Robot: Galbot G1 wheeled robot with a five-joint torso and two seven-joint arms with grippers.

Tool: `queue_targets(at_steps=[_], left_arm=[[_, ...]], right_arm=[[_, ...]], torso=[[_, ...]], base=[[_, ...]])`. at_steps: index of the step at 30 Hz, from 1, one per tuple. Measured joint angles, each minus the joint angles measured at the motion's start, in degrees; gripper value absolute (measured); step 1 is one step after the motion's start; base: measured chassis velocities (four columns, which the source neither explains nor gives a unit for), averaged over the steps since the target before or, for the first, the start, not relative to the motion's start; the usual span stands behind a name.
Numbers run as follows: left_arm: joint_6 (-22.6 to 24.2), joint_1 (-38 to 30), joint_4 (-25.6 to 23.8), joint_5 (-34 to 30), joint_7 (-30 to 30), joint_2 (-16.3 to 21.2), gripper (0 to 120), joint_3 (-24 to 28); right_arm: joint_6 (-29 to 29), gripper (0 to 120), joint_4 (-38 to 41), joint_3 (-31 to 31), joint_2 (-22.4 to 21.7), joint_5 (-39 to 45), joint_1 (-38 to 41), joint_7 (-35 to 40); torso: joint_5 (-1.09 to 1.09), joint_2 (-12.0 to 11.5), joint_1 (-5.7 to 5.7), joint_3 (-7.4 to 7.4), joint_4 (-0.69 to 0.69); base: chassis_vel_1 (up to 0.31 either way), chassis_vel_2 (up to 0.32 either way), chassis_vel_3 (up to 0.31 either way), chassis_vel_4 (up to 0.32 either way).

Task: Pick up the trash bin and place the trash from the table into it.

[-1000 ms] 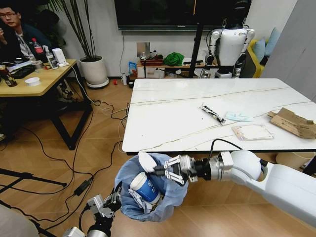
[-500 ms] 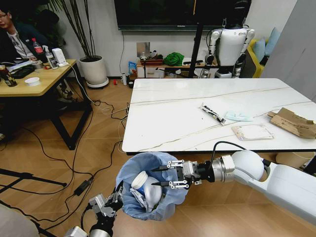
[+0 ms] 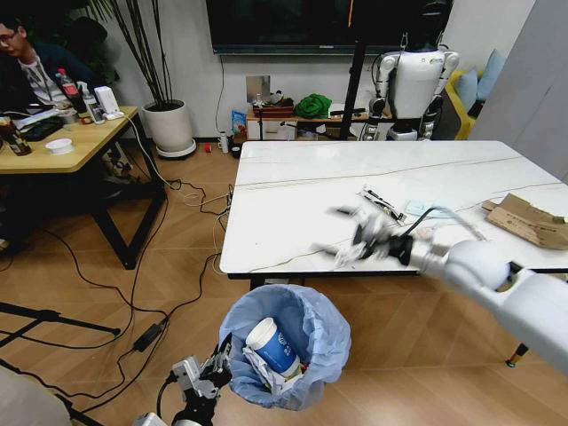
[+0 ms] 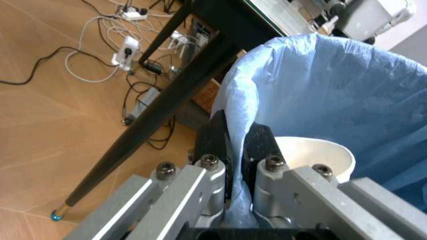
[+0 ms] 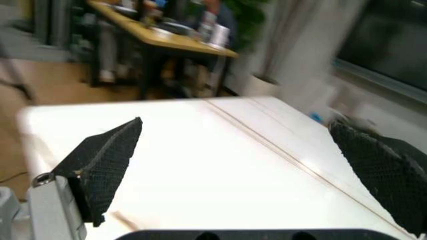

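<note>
- The bin [image 3: 293,355] stood off the near edge of the desk [image 3: 302,204], low in the head view, lined with a crinkly light-blue bag.
- The left end effector [image 4: 235,150] was clenched on the bin's rim; in the left wrist view its two dark fingers [image 4: 215,145] pinched the bag and rim between them, one outside and one inside.
- In the head view the left end effector [image 3: 220,359] sat at the bin's left side, near the bottom edge.
- Inside the bin lay a blue-and-white cup [image 3: 272,344], tilted, with crumpled white paper [image 3: 266,373] under and beside it.
- The white rim of the cup [image 4: 313,155] showed in the left wrist view, just behind the inner finger.
- The right end effector [image 3: 359,238] hung above the desk's near part, blurred, its fingers spread wide and holding nothing.
- In the right wrist view the two dark textured pads [image 5: 107,160] stood far apart, with bare white desk [image 5: 200,165] between them.
- More trash lay on the desk's right half: a clear packet [image 3: 383,202] with dark print, a light-blue mask [image 3: 419,209] just beside it, and torn brown cardboard [image 3: 528,220] near the right edge.
- The packet and mask lay just beyond the right end effector; the cardboard was well apart from it.
</note>
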Motion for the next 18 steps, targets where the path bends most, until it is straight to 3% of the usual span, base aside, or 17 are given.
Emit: queue_targets(at_steps=[8,18], left_arm=[[0.0,0.3,-0.2,-0.9,-0.1,1.8,1,-0.9],[0.0,0.3,-0.5,-2.2,-0.3,2.6,1,-2.1]], right_arm=[[-7.0,100,-9.5,0.6,4.0,2.8,3.0,5.2],[-8.5,100,-19.2,-2.0,8.0,2.8,5.8,4.2]], torso=[[-0.02,0.0,0.0,0.0,0.02],[-0.01,0.0,0.0,0.01,0.02]], base=[[0.0,0.0,0.0,0.0],[0.0,0.0,0.0,0.0]])
